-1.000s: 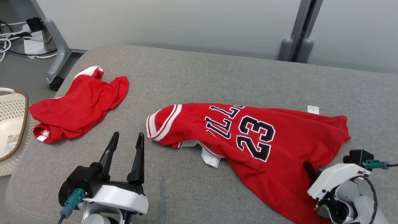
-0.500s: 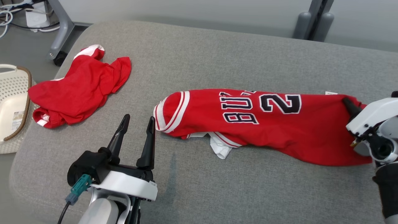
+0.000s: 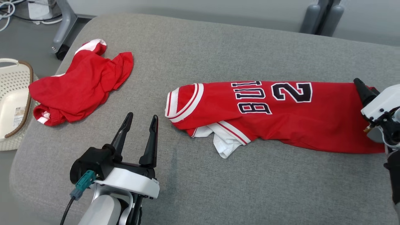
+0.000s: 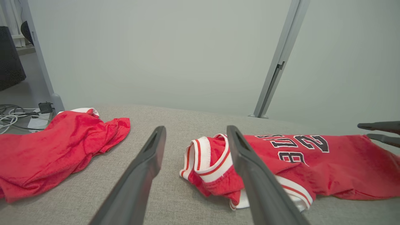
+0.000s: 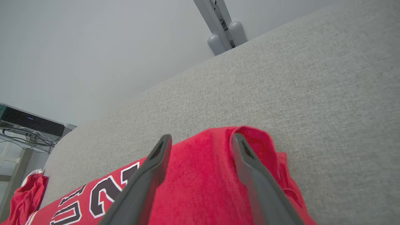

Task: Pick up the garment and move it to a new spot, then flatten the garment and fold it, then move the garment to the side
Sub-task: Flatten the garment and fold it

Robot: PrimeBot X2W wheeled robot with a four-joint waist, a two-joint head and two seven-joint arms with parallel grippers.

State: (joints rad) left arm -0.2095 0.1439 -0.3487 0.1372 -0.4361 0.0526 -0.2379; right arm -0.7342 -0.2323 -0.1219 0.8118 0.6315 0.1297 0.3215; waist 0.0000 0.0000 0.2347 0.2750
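Observation:
The garment, a red jersey [image 3: 281, 115] with white trim and black numbers, lies stretched out sideways across the grey cushion [image 3: 237, 47], bunched at its collar end. My right gripper [image 3: 359, 86] is at the jersey's right end. In the right wrist view its jaws [image 5: 200, 137] stand open just over the red cloth [image 5: 200, 184], holding nothing. My left gripper [image 3: 141, 117] hovers open and empty at the lower left, just left of the collar end [image 4: 206, 162]. The right gripper's fingers [image 4: 375, 126] also show at the left wrist view's right edge.
A second crumpled red garment [image 3: 81, 84] lies at the cushion's far left corner. A cream perforated basket [image 3: 12, 93] sits beyond the left edge. Wheeled stand legs and cables [image 3: 62, 34] are on the floor behind. Bare cushion lies in front of the jersey.
The right gripper pulled the jersey's right end up and to the right, drawing it out straight, then opened and let go. The left gripper held still. The camera shifted.

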